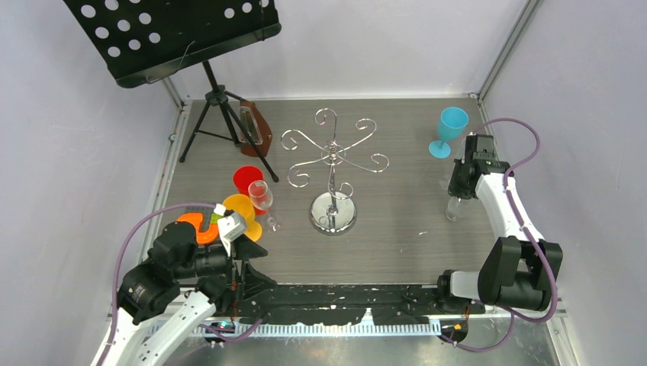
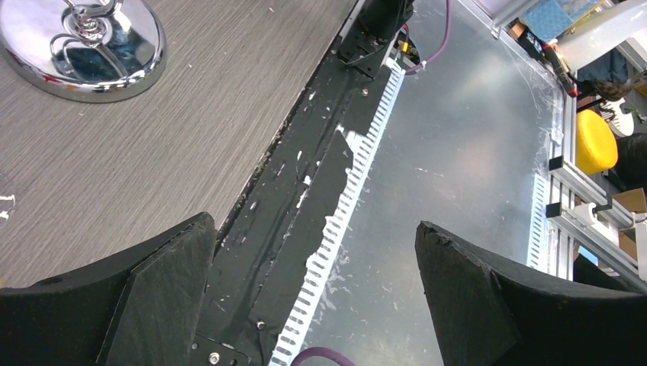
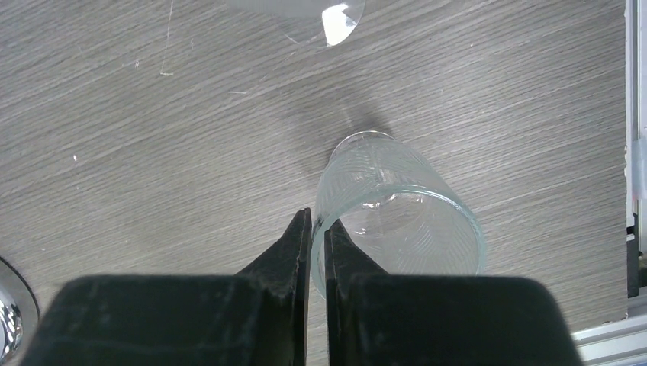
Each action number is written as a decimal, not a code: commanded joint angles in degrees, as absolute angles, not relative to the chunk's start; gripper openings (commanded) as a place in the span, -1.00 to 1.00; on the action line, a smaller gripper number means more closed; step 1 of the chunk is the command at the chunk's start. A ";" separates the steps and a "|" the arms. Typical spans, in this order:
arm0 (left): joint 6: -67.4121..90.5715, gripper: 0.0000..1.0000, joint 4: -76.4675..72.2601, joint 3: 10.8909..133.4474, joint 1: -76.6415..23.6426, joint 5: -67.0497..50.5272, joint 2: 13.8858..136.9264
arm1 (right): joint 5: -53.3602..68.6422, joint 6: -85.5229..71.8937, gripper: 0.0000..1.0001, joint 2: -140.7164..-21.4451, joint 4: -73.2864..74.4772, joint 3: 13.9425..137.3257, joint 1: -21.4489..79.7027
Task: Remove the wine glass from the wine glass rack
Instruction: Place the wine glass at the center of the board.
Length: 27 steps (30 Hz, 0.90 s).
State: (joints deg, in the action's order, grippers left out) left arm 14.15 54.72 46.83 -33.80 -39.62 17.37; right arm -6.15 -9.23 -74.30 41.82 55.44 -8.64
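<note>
Wine glass (image 3: 397, 206) — clear ribbed glass, tilted — is at the right of the top view, well apart from the shiny chrome wire wine glass rack (image 1: 333, 164) at the middle of the grey wood-grain table (image 1: 397, 229). Right gripper (image 3: 310, 225) is pinched closed on the glass rim, one finger inside, one outside. Cannot tell if the glass touches the table. Left gripper (image 2: 313, 252) is spread wide, holding nothing — over the table's near edge, lower left of the top view.

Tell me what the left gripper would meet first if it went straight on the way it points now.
Most likely the black strip lying ahead between the left gripper's open fingers, though depth is unclear.
</note>
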 commanded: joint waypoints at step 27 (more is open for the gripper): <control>13.24 0.99 54.34 48.34 -35.28 -36.40 15.23 | -12.40 -10.58 -0.02 -71.15 43.72 65.39 -9.12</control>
State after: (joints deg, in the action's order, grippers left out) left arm 13.08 54.87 46.83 -35.14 -37.39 15.49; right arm -10.17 -10.07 -74.89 42.13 60.45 -8.86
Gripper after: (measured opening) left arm 0.995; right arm 0.477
